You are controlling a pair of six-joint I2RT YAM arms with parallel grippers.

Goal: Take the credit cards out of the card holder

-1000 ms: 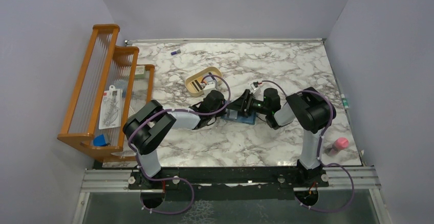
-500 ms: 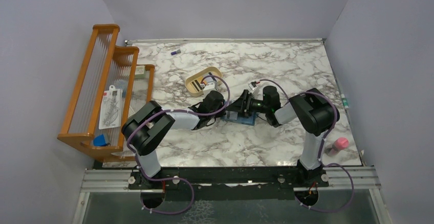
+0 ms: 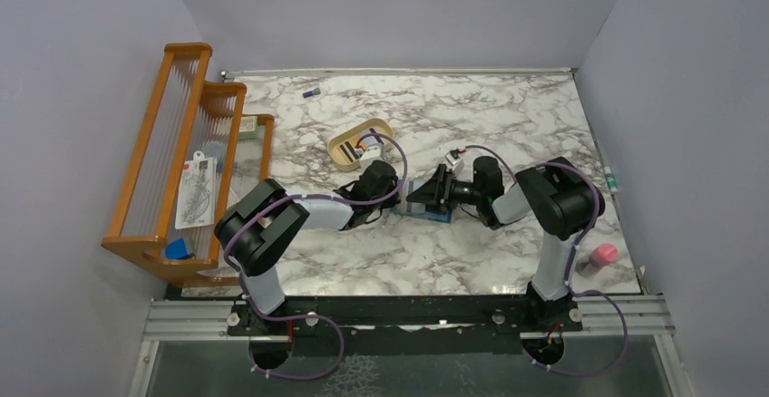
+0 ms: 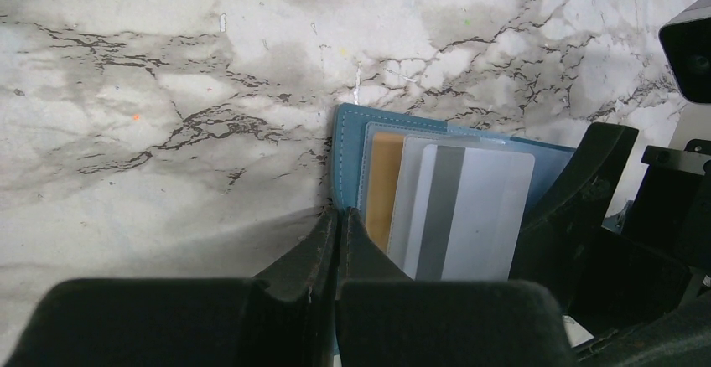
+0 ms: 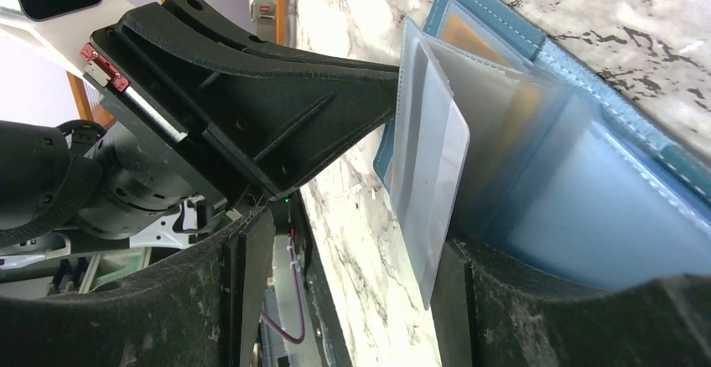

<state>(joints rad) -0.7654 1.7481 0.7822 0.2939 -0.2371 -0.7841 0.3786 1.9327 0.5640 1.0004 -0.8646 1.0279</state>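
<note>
The teal card holder (image 3: 428,208) lies open on the marble table between both grippers. In the left wrist view it (image 4: 348,141) shows a tan credit card (image 4: 384,187) and a pale credit card (image 4: 490,216) with a grey stripe in clear sleeves. My left gripper (image 4: 339,214) is shut, its tips resting on the holder's left edge. My right gripper (image 5: 352,300) is open at the holder's other side. The pale card (image 5: 440,183) sticks out of its lifted sleeve, its edge against the inner face of one of the right fingers (image 5: 469,300). The other finger stands well apart.
A tan oval tray (image 3: 345,150) with small items sits behind the left gripper. A wooden rack (image 3: 181,161) stands along the left edge. A pink object (image 3: 602,255) lies at the front right, and a small purple item (image 3: 311,93) lies far back.
My right gripper has shifted slightly to the right, with its jaws at the same width. The left gripper and the holder have stayed put.
</note>
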